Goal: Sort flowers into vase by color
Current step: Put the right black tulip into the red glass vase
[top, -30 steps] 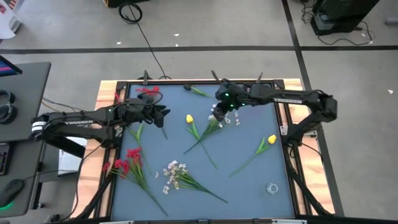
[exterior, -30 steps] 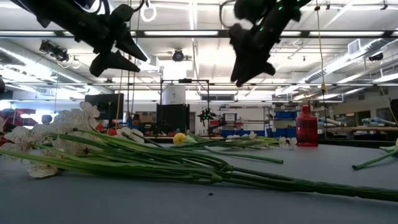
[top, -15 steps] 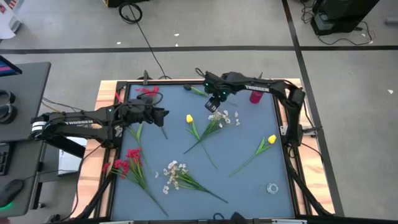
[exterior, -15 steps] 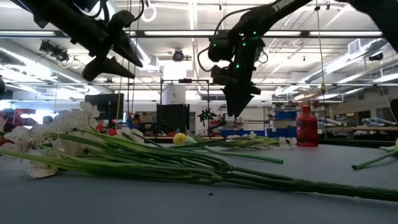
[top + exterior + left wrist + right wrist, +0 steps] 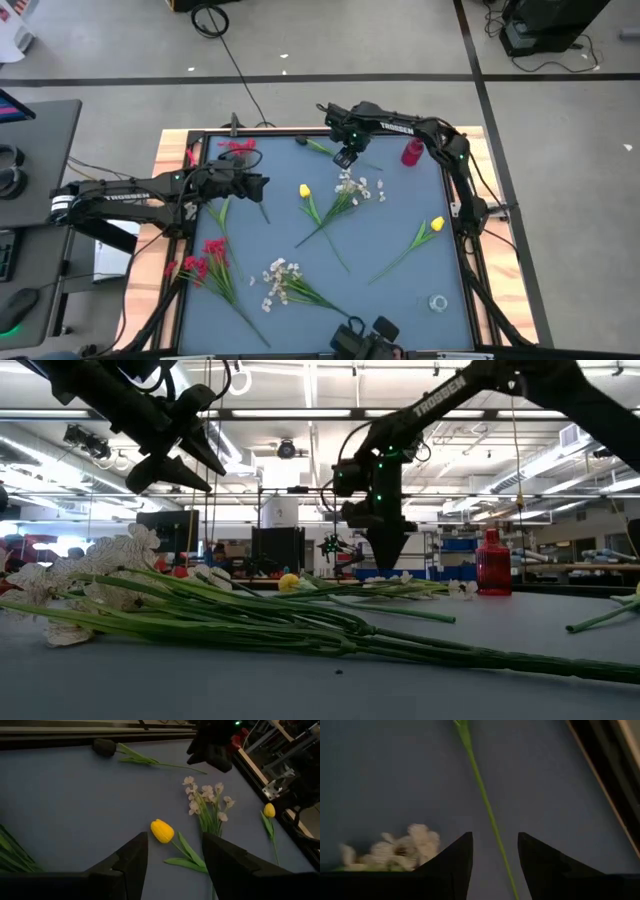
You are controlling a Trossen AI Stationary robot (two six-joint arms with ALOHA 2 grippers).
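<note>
**Right gripper poised over a green stem at the far edge of the table**

The right gripper (image 5: 345, 158) hangs above the far middle of the blue table (image 5: 400, 215), its two dark fingers (image 5: 451, 865) spread apart with nothing between them. In its wrist view a thin green stem (image 5: 485, 802) runs through the gap between the fingers, lying flat on the surface below. Just beside that stem, toward the table's middle, lies a spray of white blossoms (image 5: 355, 187), and a yellow tulip (image 5: 304, 191) rests close to its left.

The left gripper (image 5: 262, 184) hovers over the left part of the table, fingers also parted and empty. Its wrist view looks across at the yellow tulip (image 5: 162, 830) and the white spray (image 5: 205, 800).

A red vase (image 5: 411, 152) stands upright near the far right corner, with no flower seen in it. A second yellow tulip (image 5: 436, 225) lies near the right edge. Red blossom clusters (image 5: 205, 258) lie near the left edge, and another white spray (image 5: 276, 278) lies toward the near side; in the low view its long stems (image 5: 300, 625) stretch across the foreground. More red blossoms (image 5: 236, 146) sit at the far left corner.
</note>
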